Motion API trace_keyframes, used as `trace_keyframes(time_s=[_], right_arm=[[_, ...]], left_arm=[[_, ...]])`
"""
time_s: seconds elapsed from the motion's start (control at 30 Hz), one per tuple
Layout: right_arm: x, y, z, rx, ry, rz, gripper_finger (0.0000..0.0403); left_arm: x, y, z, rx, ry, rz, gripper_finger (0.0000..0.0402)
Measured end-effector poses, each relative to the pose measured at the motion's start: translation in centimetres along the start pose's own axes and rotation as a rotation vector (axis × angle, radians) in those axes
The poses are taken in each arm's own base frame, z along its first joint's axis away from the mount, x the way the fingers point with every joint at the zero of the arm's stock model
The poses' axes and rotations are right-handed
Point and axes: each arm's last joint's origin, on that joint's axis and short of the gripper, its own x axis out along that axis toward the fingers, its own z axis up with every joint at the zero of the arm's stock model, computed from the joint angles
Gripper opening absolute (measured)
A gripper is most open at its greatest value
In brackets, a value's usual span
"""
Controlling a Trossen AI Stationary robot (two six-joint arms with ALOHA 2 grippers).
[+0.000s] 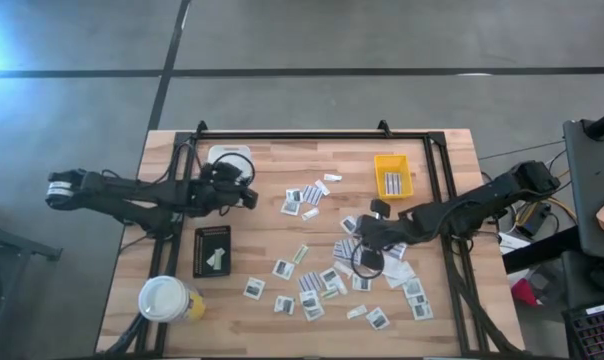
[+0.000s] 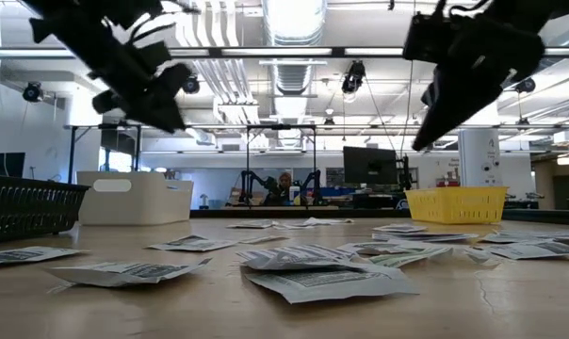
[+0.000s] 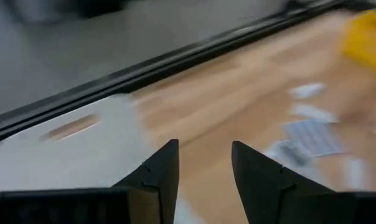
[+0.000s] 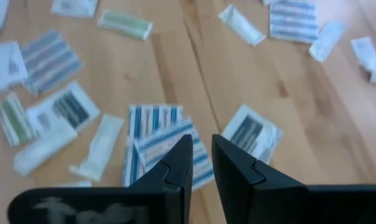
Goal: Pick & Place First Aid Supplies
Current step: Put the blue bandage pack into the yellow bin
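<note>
Across the wooden worktop (image 1: 272, 160) lie dozens of small flat packets (image 1: 307, 280), loose and scattered, most of them in the middle and toward the near right. Some are white with dark grey print, some are blue-striped strips (image 4: 169, 146), and a few are slim greenish pieces (image 4: 124, 23). A small cluster lies apart near the middle of the far half (image 1: 304, 196).

Left gripper (image 1: 248, 192) hangs above the worktop just beside the white tray (image 1: 228, 153) at the far left. Its jaws stand apart with bare wood showing between the fingers (image 3: 155, 177), and nothing is held. Near it, the black tray (image 1: 212, 250) holds a pale packet. A white-lidded yellow cup (image 1: 166, 298) stands at the near left corner.

Right gripper (image 1: 360, 262) hovers over the thick of the packets on the right. From its wrist, the two fingers (image 4: 175, 167) show only a narrow gap, directly over two overlapping striped strips, with a grey-printed white packet (image 4: 251, 134) just beside them. Nothing shows gripped between the jaws, and whether they touch the strips I cannot tell.

Far right, the yellow tray (image 1: 393, 176) holds a few small pieces. From table height both arms hang clear above the packets.
</note>
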Motion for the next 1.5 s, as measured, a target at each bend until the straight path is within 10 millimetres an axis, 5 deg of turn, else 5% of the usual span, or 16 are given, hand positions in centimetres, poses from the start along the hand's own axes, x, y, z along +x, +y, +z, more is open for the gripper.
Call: trace_keyframes(time_s=[0.37, 0.67, 1.13, 1.5], right_arm=[[-0.1, 1.9, -2.4, -0.101, 0.033, 0.048, 0.0056], [-0.2, 2.6, -2.9, -0.159, 0.040, 0.065, 0.0056], [-0.1, 2.6, -3.2, -0.217, 0.053, 0.081, 0.0056], [-0.1, 3.0, -2.7, -0.246, -0.001, 0.117, 0.0056]], left_arm=[[1.6, -5.2, -1.0, 0.181, -0.058, -0.344, 0.0140], [4.1, -9.0, -3.1, 0.332, 0.006, -0.421, 0.0139], [6.6, -15.2, -3.4, 0.537, 0.008, -0.522, 0.0138], [4.2, -17.0, -5.1, 0.559, 0.108, -0.812, 0.0138]])
